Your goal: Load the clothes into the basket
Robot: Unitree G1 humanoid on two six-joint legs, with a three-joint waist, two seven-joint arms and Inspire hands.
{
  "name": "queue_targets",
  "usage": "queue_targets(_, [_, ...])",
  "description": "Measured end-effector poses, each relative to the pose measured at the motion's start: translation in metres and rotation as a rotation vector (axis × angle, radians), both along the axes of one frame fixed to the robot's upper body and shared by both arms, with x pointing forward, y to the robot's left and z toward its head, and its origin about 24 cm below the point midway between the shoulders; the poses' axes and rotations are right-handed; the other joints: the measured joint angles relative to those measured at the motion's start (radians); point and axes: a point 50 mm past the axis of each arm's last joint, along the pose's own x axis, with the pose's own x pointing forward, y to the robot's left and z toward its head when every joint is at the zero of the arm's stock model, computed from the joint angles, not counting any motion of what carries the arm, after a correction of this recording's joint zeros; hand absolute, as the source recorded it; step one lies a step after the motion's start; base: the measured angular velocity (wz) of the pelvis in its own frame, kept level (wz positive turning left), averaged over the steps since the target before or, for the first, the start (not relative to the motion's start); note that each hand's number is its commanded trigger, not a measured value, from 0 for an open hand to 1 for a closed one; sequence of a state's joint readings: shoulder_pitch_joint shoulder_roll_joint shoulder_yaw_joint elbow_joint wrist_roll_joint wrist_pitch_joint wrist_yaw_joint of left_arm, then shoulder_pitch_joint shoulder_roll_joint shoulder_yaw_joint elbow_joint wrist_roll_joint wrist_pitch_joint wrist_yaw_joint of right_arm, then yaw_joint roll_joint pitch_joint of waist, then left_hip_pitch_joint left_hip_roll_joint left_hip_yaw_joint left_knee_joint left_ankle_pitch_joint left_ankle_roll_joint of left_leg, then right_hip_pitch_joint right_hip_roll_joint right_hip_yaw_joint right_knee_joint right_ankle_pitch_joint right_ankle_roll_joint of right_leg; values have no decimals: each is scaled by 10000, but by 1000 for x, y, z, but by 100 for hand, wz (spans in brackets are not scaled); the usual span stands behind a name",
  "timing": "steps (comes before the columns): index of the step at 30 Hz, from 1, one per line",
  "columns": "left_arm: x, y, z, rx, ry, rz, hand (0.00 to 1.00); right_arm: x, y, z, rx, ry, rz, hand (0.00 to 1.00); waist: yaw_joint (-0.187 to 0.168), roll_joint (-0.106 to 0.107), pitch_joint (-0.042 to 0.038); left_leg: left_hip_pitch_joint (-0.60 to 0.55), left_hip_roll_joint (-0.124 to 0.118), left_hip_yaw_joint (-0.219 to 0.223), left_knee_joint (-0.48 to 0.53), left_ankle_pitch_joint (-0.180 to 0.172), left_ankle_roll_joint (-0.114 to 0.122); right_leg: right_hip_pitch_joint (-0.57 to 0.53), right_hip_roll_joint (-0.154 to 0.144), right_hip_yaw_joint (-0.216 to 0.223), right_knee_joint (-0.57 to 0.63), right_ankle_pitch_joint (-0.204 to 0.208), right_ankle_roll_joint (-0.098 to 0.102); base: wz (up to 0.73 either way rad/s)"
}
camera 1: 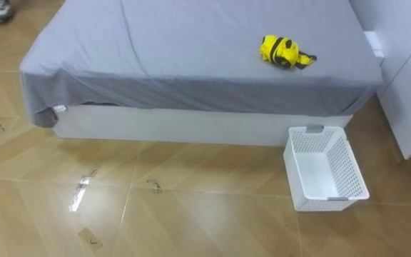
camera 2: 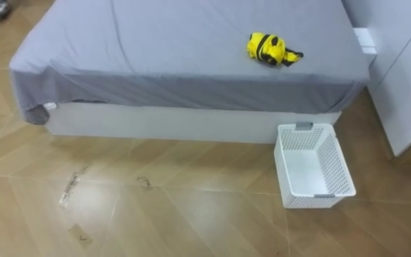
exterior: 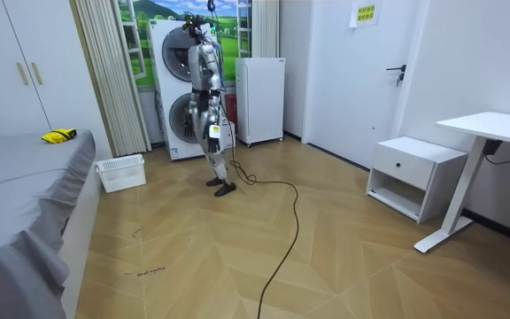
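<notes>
Crumpled yellow-and-black garment (camera 1: 285,52) lies bunched on the grey-sheeted bed (camera 1: 191,50). White perforated plastic basket (camera 1: 325,169) stands upright, empty, on the floor beside the bed.

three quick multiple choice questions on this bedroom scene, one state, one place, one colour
1. The white basket is: A tipped over, B empty, C stuffed full.
2. The yellow and black clothes lie: A on the bed, B in the basket, C on the floor.
3. The bed sheet is: A white, B blue, C grey.
Key: 1 B, its bare white bottom shows and it stands upright; 2 A, the bundle sits on the mattress top; 3 C, grey cloth covers the bed and hangs over its edge.
</notes>
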State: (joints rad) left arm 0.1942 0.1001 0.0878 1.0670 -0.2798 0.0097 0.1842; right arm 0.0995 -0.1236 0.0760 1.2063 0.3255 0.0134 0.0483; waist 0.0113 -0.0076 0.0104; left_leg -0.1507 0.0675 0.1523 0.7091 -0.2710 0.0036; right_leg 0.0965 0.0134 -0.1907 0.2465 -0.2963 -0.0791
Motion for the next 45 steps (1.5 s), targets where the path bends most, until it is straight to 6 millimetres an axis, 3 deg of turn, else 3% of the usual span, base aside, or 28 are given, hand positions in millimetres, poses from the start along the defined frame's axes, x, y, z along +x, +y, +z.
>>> queue_targets(3, [4, 1, 1, -2, -311, 345, 0, -1, -2, 0, 5, -23, -312, 0, -89, 46, -3, -1045, 32, 20, 451, -65, 79, 70, 40, 113, 263, -401, -125, 16])
queue_targets(6, [-1, -2, 0, -85, -274, 507, 0, -1, -3, 0, 1, -3, -389, 0, -30, -74, -31, -2326, -402, 105, -1994, 384, -135, 85, -245, 276, 334, -715, 14, -17])
queue_targets(8, [-16, -1, 0, -59, 1, 779, 0, -6, -2, 0, 26, 137, -415, 0, 3, -104, -12, -2828, -460, 86, -4221, 1732, -172, 396, -497, 350, 295, -1087, 236, -42])
queue_targets(10, [-26, -1, -1, -29, 194, 855, 0, -9, -2, -1, 20, 253, -371, 0, 30, -205, -3, -2901, -500, 128, -4865, 2918, -35, 713, -718, 608, 207, -1368, 476, -38])
queue_targets(11, [-28, -1, -1, -43, 240, 857, 0, -11, -2, -1, 1, 280, -352, 0, 28, -352, -4, -2951, -700, 245, -4753, 3668, 224, 892, -948, 860, 92, -1524, 656, -22])
queue_targets(12, [-30, -1, -1, -81, 263, 824, 0, -10, -3, -1, -20, 256, -365, 0, 23, -558, -95, -3074, -985, 454, -4224, 3706, 646, 1038, -1292, 1069, -81, -1630, 819, -18])
queue_targets(13, [-28, -1, -1, -94, 217, 790, 0, -11, -3, -1, -22, 284, -396, 0, 1, -681, -65, -3164, -1083, 597, -3783, 3351, 696, 1087, -1419, 1083, -106, -1644, 892, -12])
queue_targets(14, [-23, -3, -2, -185, 67, 756, 0, -9, -5, 0, -84, 164, -489, 0, 21, -695, 27, -3375, -1120, 686, -2904, 2772, 768, 1156, -1601, 1069, 25, -1465, 1210, -21])
queue_targets(15, [-22, -2, -1, -225, -37, 741, 0, -8, -4, 0, -147, 73, -603, 0, 85, -665, 29, -3407, -1049, 771, -2089, 2093, 808, 1171, -1764, 1093, 589, -1224, 1498, -26])
queue_targets(18, [-21, 1, -1, -155, -94, 721, 0, -7, -4, 0, -333, -69, -717, 0, 224, -562, 18, -2664, -1024, 1159, -1570, 1024, 963, 813, -2032, 1076, 2710, -244, 1644, -16])
queue_targets(20, [-13, -1, -1, -73, -199, 495, 0, -12, -7, 1, -669, -29, -872, 0, 229, -363, -95, -1295, -1330, 1124, -2469, 451, 1066, 27, -2229, 1019, 5251, 2413, 1503, 24])
queue_targets(21, [-10, -1, 0, -42, -265, 471, 0, -11, -8, 1, -726, -89, -890, 0, 262, -300, -96, -953, -1366, 1078, -2734, 401, 1091, -298, -2235, 1050, 5905, 2694, 1411, 6])
queue_targets(23, [-4, -2, 0, -22, -392, 385, 0, 5, -7, 5, -695, -776, -1105, 0, 269, 155, -20, 169, -1292, 388, -3538, 229, 1021, -2024, -1652, 594, 7308, 897, 759, -10])
queue_targets(26, [2, -3, 1, 29, -494, -99, 0, 24, -3, 9, -594, -1551, -1062, 0, 78, 490, 66, 1382, -1122, -586, -4158, -88, 924, -3827, -711, -219, 5664, -73, 584, 31])
queue_targets(28, [7, -6, 1, -18, -548, -464, 0, 33, -1, 12, -573, -1993, -1068, 0, -120, 516, 40, 2097, -1105, -928, -4499, -365, 835, -4478, -641, -323, 3489, 105, 608, 67])
queue_targets(30, [8, -13, 0, -150, -546, -851, 0, 35, -4, 14, -828, -2112, -1140, 0, -129, 564, 59, 2970, -812, -1008, -4879, -694, 582, -4707, -763, -594, 1778, 1600, 533, 73])
queue_targets(31, [8, -15, 0, -193, -614, -969, 0, 38, -6, 15, -1040, -2242, -1202, 0, -90, 614, -18, 3435, -543, -1012, -5097, -889, 355, -4769, -709, -618, 1328, 2427, 408, 48])
queue_targets(32, [3, -14, 0, -179, -481, -923, 0, 48, -7, 18, -1199, -2554, -1218, 0, 49, 630, -97, 3603, -359, -941, -5073, -1103, 77, -4784, -445, -594, 1598, 2690, -34, 22])
queue_targets(33, [2, -14, 0, -180, -439, -909, 0, 52, -8, 20, -1280, -2708, -1277, 0, 154, 758, -153, 3639, -212, -890, -4992, -1134, -53, -4799, -304, -623, 1795, 2630, -237, -24])
queue_targets(35, [-9, -11, -1, -135, -207, -743, 0, 72, -12, 28, -1546, -3407, -1360, 0, 504, 822, -101, 4077, 112, -799, -5050, -790, -670, -4773, -147, -1022, 2887, 1871, -657, -32])
queue_targets(36, [-12, -9, 0, -82, -188, -739, 0, 63, -11, 25, -1524, -2892, -1471, 0, 465, 793, 92, 4524, 269, -1087, -4968, -473, -840, -4920, -330, -1337, 4201, 1670, -853, 4])
queue_targets(37, [-10, -7, 1, -34, -259, -766, 0, 53, -10, 22, -1565, -2667, -1490, 0, 373, 632, 319, 4769, 299, -1203, -4821, -374, -824, -5182, -429, -1564, 4847, 1450, -700, 11])
queue_targets(38, [-23, 2, 3, 209, -99, -614, 0, 39, -7, 20, -1542, -2381, -1620, 0, 440, 602, 125, 4585, 373, -1043, -3853, -485, -977, -5111, -296, -1349, 3737, 1497, -397, -14])
queue_targets(39, [-29, 5, 4, 296, 18, -532, 0, 36, -7, 20, -1601, -2323, -1643, 0, 494, 475, 93, 4445, 356, -826, -3211, -602, -993, -5056, -226, -1312, 3421, 1336, -769, -70])
queue_targets(40, [-37, 4, 3, 256, 289, -426, 0, 33, -14, 20, -1883, -1995, -1507, 0, 571, 635, 91, 4091, 571, -716, -1789, -580, -906, -4874, 103, -1320, 3639, 971, -896, -85])
queue_targets(41, [-40, 6, 4, 294, 377, -325, 0, 32, -13, 20, -2058, -1821, -1157, 0, 517, 622, 107, 3561, 615, -736, -624, 108, -975, -4670, 150, -1407, 3571, 761, -995, -67])
queue_targets(43, [-28, 6, 4, 307, 44, -326, 0, 30, -13, 19, -2309, -1482, -756, 0, 387, 576, 111, 2826, 583, -718, 400, 647, -1074, -4352, 154, -1314, 3191, 664, -979, -9])
queue_targets(45, [-14, 5, 6, 390, -385, -507, 0, 27, -14, 18, -2622, -1007, -517, 0, 284, 389, 214, 1756, 339, -587, 859, -37, -659, -3851, -18, -1069, 2753, 577, -895, -5])
